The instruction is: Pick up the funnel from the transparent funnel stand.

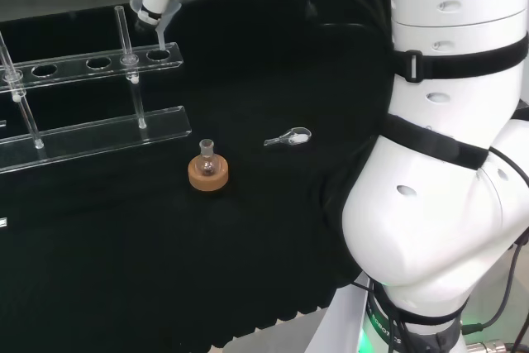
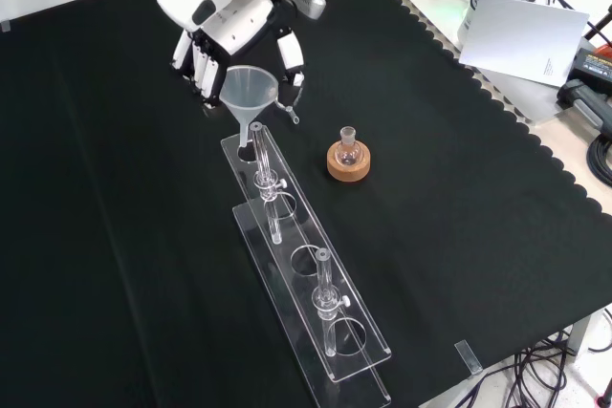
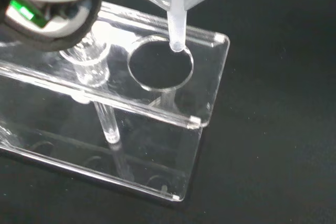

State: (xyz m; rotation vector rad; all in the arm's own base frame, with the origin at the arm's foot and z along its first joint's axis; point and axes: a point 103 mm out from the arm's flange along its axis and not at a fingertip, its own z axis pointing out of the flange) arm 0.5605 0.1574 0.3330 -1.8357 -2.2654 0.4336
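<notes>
Above the end hole of the clear acrylic funnel stand (image 2: 308, 274), the translucent plastic funnel (image 2: 251, 93) hung with its spout tip just clear, the black-and-white hand's (image 2: 222, 45) fingers curled around its cone. A straight vertical lift seemed wisest, avoiding the rim.

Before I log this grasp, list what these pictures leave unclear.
- Whether the hand has its fingers curled round the funnel: front view, the cone hides the contact.
- Funnel rim: wrist view, cut off by the edge.
- What the small flask on its cork ring holds: too small.
</notes>
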